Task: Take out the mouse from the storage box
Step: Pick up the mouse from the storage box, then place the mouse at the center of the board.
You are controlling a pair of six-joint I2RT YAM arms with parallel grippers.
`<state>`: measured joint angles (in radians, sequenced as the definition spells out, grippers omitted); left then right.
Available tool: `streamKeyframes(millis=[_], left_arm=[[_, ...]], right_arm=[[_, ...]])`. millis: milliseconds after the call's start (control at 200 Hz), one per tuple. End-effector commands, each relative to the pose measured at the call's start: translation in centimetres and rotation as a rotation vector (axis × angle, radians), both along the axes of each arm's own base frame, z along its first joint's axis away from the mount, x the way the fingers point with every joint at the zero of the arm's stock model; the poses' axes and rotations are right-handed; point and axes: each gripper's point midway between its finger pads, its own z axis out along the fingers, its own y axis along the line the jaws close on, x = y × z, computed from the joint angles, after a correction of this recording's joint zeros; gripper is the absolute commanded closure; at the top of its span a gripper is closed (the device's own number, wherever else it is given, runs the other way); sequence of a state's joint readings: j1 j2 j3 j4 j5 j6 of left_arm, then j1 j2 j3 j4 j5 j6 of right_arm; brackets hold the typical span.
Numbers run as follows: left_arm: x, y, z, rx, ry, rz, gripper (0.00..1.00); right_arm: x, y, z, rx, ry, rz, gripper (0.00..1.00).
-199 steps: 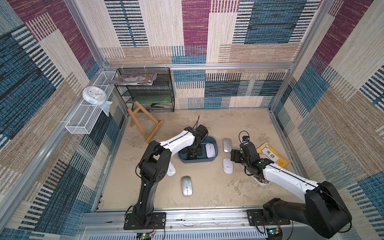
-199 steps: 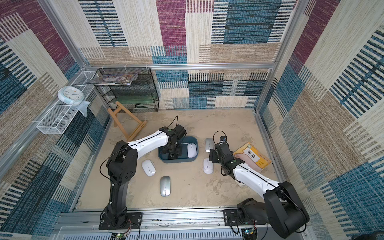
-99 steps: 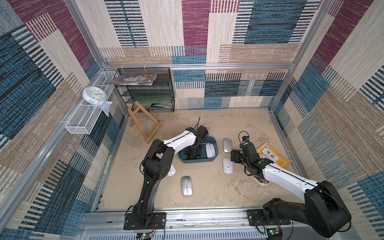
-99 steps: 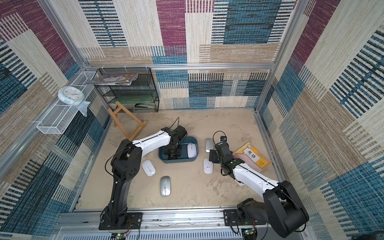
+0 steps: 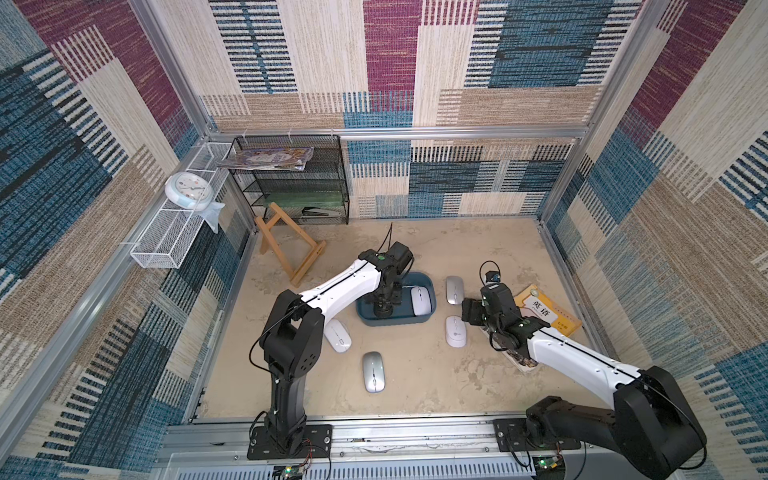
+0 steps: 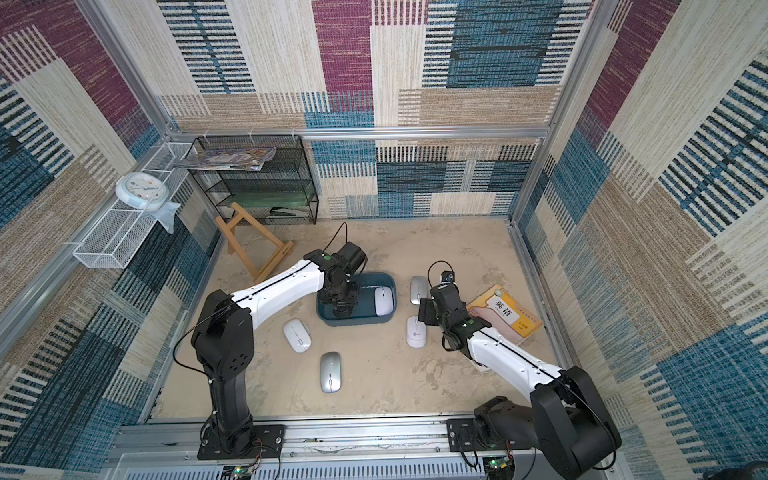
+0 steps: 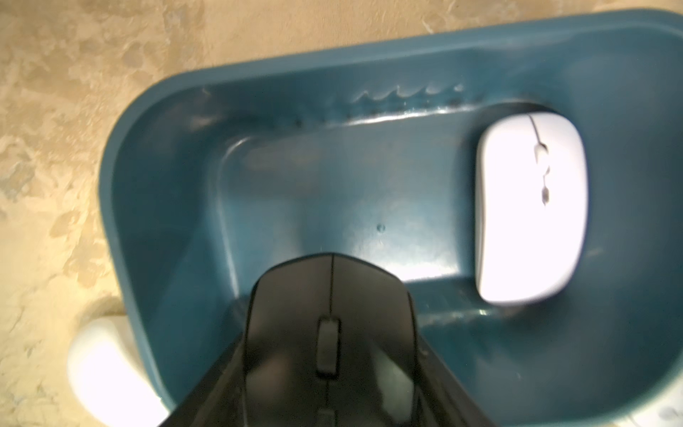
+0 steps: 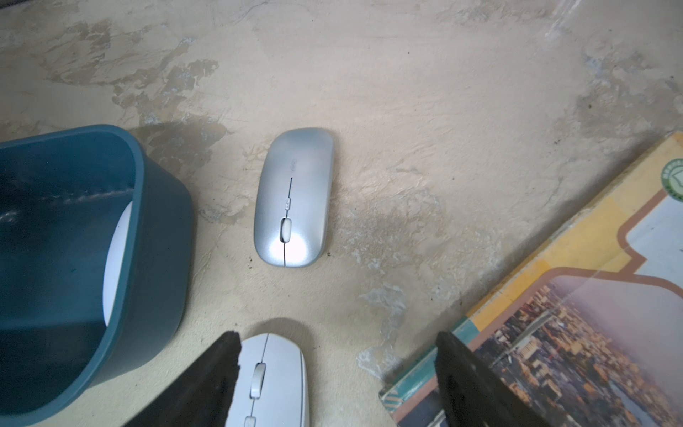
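Observation:
The storage box [image 5: 395, 322] [image 6: 357, 325] is a dark teal tub in mid-table. My left gripper [image 5: 382, 306] [image 6: 343, 306] reaches into its left half and is shut on a black mouse [image 7: 329, 303]; its fingers press that mouse's two sides [image 7: 330, 355]. In both top views the gripper hides the black mouse. A white mouse [image 5: 420, 300] [image 6: 383, 300] [image 7: 528, 207] lies flat in the box's right end. My right gripper [image 5: 469, 311] [image 8: 336, 344] hangs open to the right of the box, holding nothing.
Under the right gripper lies a white mouse [image 5: 456, 331] [image 8: 273, 380], with a silver mouse [image 5: 454, 289] [image 8: 294, 199] behind it and a book [image 5: 548, 309] [image 8: 591, 314] to its right. Another white mouse [image 5: 337, 336] and a silver one [image 5: 372, 371] lie front left. A wooden stand [image 5: 291, 249] and black rack [image 5: 291, 183] stand at the back left.
The left arm's elbow has shifted a little to the left while its gripper rose a little. The right arm has not moved.

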<state>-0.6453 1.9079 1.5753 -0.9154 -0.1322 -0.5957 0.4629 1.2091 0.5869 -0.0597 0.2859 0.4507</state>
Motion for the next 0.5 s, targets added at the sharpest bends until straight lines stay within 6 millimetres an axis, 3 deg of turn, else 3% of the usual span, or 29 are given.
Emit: streamKeyframes(millis=[0,175,496], left_arm=[[-1.4,0.2,1.2,0.0,-0.025,0.009,0.47],[-5.3,-0.8,2.0,-0.012,-0.029,-0.043,0.47],[-12.1,-2.9,-0.3,-0.051,0.022,-0.062,0.46]], right_arm=[[-0.1,0.2,0.5,0.01,0.002,0.012,0.14],[-0.3,0.3,0.7,0.009,0.007,0.023,0.14],[-0.3,-0.1,1.1,-0.009,0.018,0.003,0.14]])
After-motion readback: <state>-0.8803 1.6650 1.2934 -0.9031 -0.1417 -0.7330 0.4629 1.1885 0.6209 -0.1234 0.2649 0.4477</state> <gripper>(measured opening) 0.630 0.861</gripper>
